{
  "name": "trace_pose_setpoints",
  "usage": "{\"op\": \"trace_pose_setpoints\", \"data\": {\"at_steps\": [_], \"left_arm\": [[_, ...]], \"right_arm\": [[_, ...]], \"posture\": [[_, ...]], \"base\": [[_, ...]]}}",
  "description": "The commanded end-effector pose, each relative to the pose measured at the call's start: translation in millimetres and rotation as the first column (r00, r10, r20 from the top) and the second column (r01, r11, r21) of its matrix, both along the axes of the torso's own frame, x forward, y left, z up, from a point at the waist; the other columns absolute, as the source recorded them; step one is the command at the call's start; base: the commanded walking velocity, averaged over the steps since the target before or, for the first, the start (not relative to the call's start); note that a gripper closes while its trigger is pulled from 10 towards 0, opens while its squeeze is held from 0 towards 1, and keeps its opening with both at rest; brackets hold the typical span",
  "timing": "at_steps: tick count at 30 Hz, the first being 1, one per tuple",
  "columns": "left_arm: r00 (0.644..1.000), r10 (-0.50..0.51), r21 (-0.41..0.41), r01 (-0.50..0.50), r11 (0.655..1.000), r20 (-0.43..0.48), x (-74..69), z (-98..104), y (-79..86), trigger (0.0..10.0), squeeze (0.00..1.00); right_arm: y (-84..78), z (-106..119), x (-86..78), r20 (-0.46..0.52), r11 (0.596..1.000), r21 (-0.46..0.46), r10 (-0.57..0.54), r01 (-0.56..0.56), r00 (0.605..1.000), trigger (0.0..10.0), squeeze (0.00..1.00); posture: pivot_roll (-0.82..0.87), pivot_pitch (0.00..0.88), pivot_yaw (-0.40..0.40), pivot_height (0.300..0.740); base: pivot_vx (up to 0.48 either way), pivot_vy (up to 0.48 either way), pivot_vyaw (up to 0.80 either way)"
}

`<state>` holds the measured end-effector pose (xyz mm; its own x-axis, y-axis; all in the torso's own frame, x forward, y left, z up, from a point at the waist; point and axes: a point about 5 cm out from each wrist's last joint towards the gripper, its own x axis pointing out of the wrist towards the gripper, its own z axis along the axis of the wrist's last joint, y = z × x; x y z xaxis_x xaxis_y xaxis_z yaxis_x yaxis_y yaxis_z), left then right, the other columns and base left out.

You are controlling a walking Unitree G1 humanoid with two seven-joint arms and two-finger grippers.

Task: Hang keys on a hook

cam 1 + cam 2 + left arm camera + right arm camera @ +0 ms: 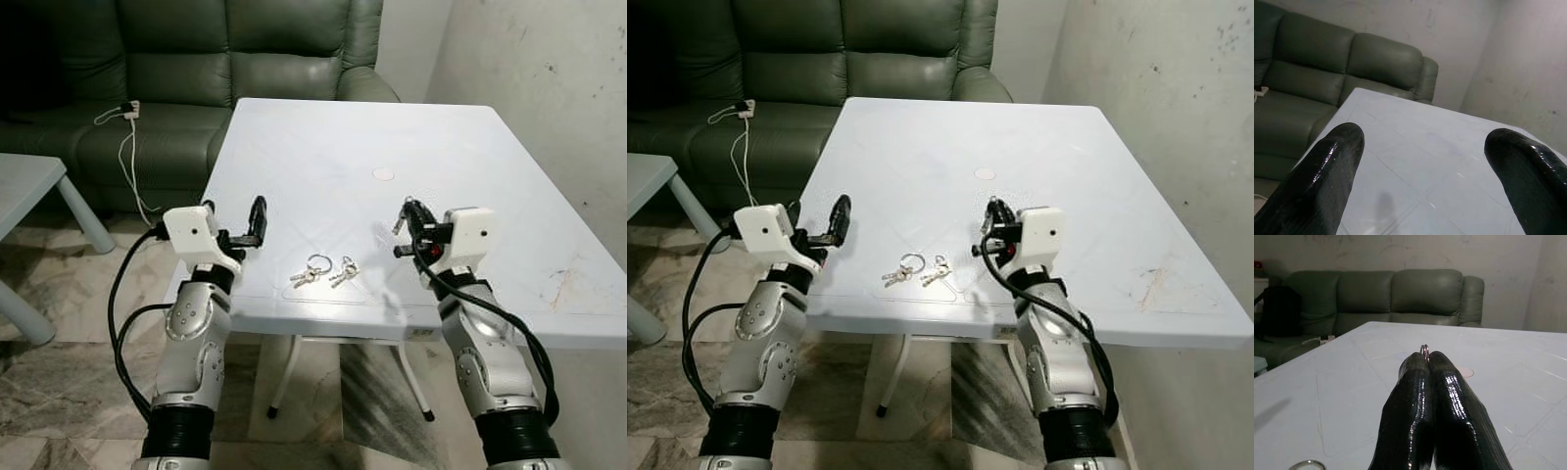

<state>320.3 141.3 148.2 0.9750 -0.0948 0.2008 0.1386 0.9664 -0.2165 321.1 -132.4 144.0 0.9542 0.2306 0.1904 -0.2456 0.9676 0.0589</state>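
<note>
Two sets of keys [326, 271] lie on the white table [392, 147] between the grippers, near its front edge. Right gripper [1428, 357] is pinched tight on a small key ring [1424, 349], lifted above the table. Left gripper [1425, 142] hovers beside the loose keys, fingers spread wide. Beyond the table stands a green sofa [225, 59].

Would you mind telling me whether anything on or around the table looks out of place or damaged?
Little stands out. Two key bunches lie loose near the front edge of the white table, and rusty scuff marks stain its right side. A white cable trails off the sofa. The right gripper pinches a key ring.
</note>
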Motion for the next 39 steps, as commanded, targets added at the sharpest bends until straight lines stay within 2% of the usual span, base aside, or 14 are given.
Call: {"op": "trace_pose_setpoints", "data": {"at_steps": [1,13,36,39], "left_arm": [[1.0,0.006,-0.002,-0.006,1.0,-0.001,3.3,2,-2.3,10.0,0.0],[0.999,0.019,0.013,-0.019,1.0,0.026,14.4,11,-1.4,10.0,0.0],[0.999,0.025,0.061,-0.028,0.998,0.046,17.0,10,-0.1,10.0,0.0],[0.999,0.027,0.061,-0.03,0.998,0.045,17.1,10,-0.2,10.0,0.0]], "right_arm": [[-2.6,-1,2.0,-0.01,1.0,-0.001,-0.013,0.013,1.0,10.0,0.0],[3.8,-1,5.1,-0.006,1.0,-0.014,-0.011,0.011,1.0,10.0,0.0],[6.9,-2,6.4,-0.002,1.0,-0.01,-0.005,0.005,1.0,10.0,0.0],[7.2,-2,6.6,-0.003,1.0,-0.011,-0.003,0.003,1.0,10.0,0.0]], "posture": [[0.01,0.0,-0.042,0.74],[0.01,0.0,-0.037,0.74],[0.01,0.0,-0.033,0.74],[0.01,0.0,-0.035,0.74]], "base": [[0.0,0.0,-0.77],[0.0,0.0,-0.78],[0.0,0.0,-0.78],[0.0,-0.444,-0.78]]}}
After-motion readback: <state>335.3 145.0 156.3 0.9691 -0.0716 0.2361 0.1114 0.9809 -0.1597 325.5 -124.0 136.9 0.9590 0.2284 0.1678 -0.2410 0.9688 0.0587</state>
